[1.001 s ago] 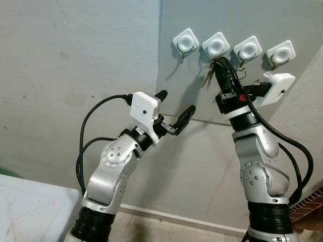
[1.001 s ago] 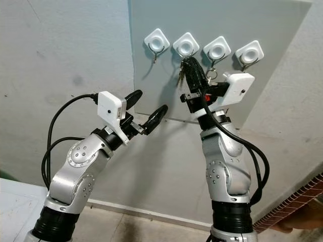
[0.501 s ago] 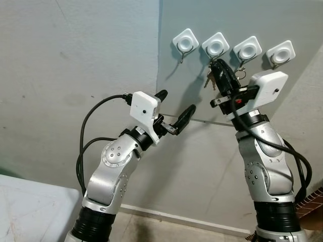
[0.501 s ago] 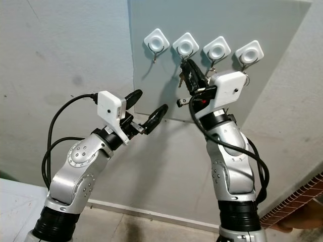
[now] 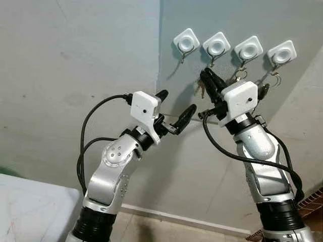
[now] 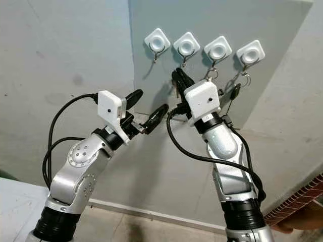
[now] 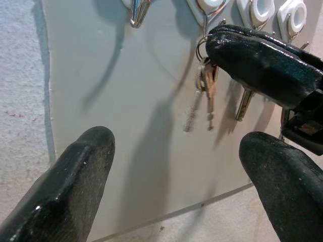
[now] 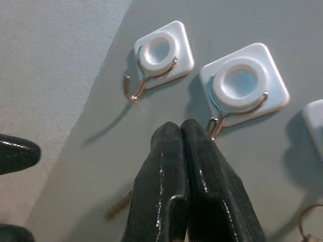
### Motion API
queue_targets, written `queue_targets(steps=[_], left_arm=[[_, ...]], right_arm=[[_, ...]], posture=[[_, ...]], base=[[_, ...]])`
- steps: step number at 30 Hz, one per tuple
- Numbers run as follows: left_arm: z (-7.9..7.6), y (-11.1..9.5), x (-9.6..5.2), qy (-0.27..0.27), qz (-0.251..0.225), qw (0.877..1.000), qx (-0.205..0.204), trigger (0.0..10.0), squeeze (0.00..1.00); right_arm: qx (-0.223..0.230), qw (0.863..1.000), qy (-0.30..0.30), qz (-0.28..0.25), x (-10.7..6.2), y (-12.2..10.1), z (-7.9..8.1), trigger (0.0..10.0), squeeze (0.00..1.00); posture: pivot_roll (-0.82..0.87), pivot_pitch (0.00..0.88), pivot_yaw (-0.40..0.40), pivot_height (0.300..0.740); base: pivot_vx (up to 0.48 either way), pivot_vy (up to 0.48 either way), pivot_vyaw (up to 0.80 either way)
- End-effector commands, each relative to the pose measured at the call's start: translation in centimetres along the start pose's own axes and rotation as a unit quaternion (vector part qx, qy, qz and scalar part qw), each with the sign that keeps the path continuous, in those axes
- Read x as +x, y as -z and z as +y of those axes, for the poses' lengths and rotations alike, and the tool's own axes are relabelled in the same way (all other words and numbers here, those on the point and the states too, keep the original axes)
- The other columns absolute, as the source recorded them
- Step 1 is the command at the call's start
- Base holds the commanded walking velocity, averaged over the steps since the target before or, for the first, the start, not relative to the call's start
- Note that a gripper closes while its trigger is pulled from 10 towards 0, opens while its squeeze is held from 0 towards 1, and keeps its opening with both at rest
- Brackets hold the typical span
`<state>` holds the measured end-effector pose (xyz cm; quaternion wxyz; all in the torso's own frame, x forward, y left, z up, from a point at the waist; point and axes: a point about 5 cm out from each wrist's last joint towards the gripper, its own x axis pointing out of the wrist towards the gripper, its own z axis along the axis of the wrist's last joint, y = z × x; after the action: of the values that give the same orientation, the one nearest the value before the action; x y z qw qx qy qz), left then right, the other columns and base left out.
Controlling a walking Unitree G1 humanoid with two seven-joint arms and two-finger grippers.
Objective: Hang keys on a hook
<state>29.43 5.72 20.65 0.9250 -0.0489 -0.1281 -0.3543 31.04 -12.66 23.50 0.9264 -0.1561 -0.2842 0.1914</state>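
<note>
The keys (image 7: 206,85) are dangling just below the second hook (image 5: 216,46) of four on the grey panel (image 5: 262,15), counting from the panel's left edge, and the right gripper (image 5: 206,76) is pinching their ring with both fingers pressed together. The ring is sitting right at the hook's wire tip; whether it is already over the wire cannot be told, so the step in hand is judged to be the threading itself. The next move probably calls for a small lift to carry the ring over the upturned tip, then a slight drop and an opening of the fingers so the keys are hanging free. The left gripper (image 5: 175,111) is waiting lower on the panel, near its left edge, with its fingers spread wide and holding nothing. The first hook (image 5: 185,41), nearest that edge, is bare, while the third hook (image 5: 248,50) and fourth hook (image 5: 280,53), farther from it, are each carrying a ring already. The head views are giving the layout of arms and hooks, but there the keys are half hidden behind the right gripper. The left wrist view is showing the blades hanging clear of the panel and the ring meeting the wire. The right wrist view is showing the closed fingertips (image 8: 182,136) just under the hook's curl (image 8: 216,123), with the keys mostly hidden.
</note>
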Motion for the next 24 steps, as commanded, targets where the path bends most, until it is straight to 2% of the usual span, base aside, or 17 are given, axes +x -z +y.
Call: queue_targets(steps=[1,3,5,8,18,21,24], left_arm=[[-0.1,-0.8,0.1,0.004,-0.011,1.0,0.003,10.0,0.0],[-0.1,-0.8,0.1,0.004,-0.011,1.0,0.002,10.0,0.0],[-0.2,-0.8,0.1,0.005,-0.011,1.0,0.001,10.0,0.0],[-0.2,-0.8,0.2,0.006,-0.012,1.0,0.0,10.0,0.0],[-0.3,-0.7,0.2,0.007,-0.011,1.0,-0.002,10.0,0.0],[-0.2,-0.8,0.2,0.007,-0.011,1.0,-0.002,10.0,0.0],[-0.2,-0.8,0.2,0.006,-0.011,1.0,-0.004,10.0,0.0]], right_arm=[[0.006,1.0,0.013,-0.004,0.1,0.0,-0.3,10.0,0.0],[0.009,1.0,0.015,-0.005,0.1,0.0,-0.3,10.0,0.0],[0.054,0.998,0.037,-0.017,0.1,-0.3,-0.7,10.0,0.0],[0.089,0.994,0.049,-0.034,0.2,-0.8,-1.1,10.0,0.0],[0.122,0.99,0.053,-0.05,0.5,-1.4,-1.4,10.0,0.0],[0.132,0.99,0.037,-0.044,0.4,-1.3,-1.0,10.0,0.0],[0.137,0.99,-0.001,-0.01,0.1,-0.3,0.1,10.0,0.0]], posture=[[0.05,0.0,-0.019,0.74],[0.05,0.0,-0.019,0.74],[0.05,0.0,-0.016,0.74],[0.05,0.0,-0.015,0.74],[0.05,0.0,-0.016,0.74],[0.05,0.0,-0.016,0.74],[0.05,0.0,-0.016,0.74]], base=[[0.0,0.0,0.0],[0.0,0.0,0.0],[0.0,0.0,0.0],[0.0,0.0,0.0],[0.0,0.0,0.0],[0.0,0.0,0.0],[0.0,0.0,0.0]])
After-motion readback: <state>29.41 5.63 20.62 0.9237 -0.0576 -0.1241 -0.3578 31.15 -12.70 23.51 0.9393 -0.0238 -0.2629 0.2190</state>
